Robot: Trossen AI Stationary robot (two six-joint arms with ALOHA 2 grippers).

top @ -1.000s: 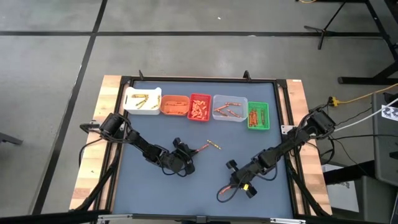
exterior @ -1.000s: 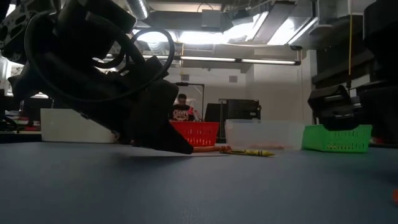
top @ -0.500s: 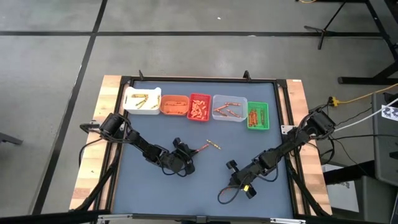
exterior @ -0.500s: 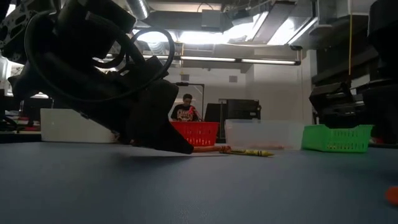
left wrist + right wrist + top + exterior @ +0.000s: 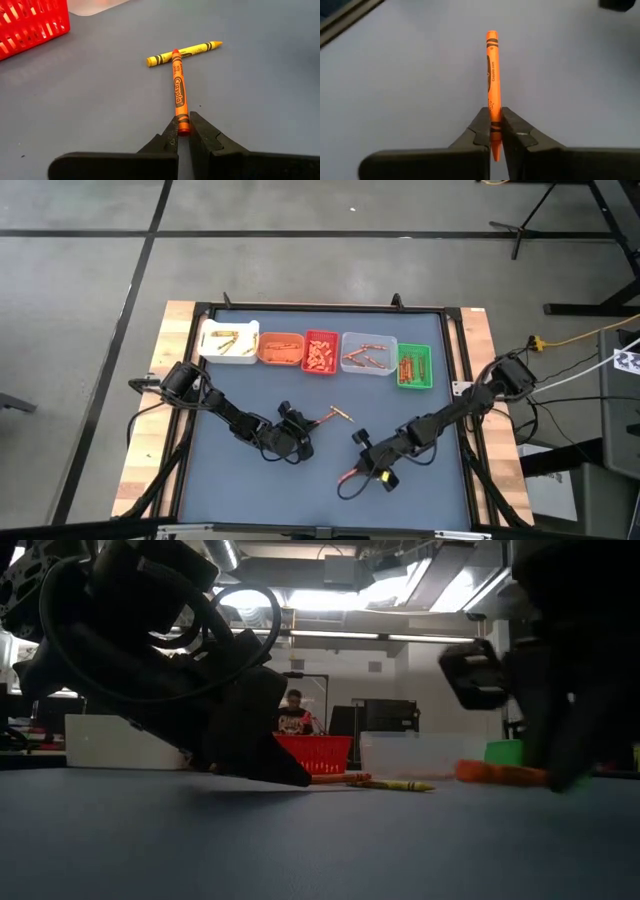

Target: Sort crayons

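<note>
My left gripper point(image 5: 183, 131) point(image 5: 303, 430) is low on the blue mat, shut on an orange crayon point(image 5: 179, 90) that lies flat. That crayon's far tip touches a yellow crayon point(image 5: 185, 53) lying crosswise on the mat. My right gripper point(image 5: 494, 131) point(image 5: 364, 452) is at mid-table near the front, shut on another orange crayon point(image 5: 492, 75), which also shows in the low view point(image 5: 500, 773). More crayons lie in the five bins in the far row. My left gripper pinches the orange crayon's near, flat end point(image 5: 183, 125) between its two fingertips. The fingers lie low and nearly level, along the crayon. The crayon lies on the mat, pointing away from the fingers. My right gripper pinches its orange crayon near the pointed tip between the two fingers. The crayon sticks straight forward out of them. In the low view the crayon point(image 5: 500, 773) lies about level, just above the mat.
White point(image 5: 229, 342), orange point(image 5: 281, 347), red point(image 5: 321, 353), clear point(image 5: 369, 354) and green point(image 5: 415, 366) bins stand in a row along the far side. The mat's near half is open between the two arms. A person sits in the room behind.
My right gripper has gone toward the table's left with its orange crayon, which stays pinched and about level. In the low view it has come in from the right. My left gripper has kept still on its crayon.
</note>
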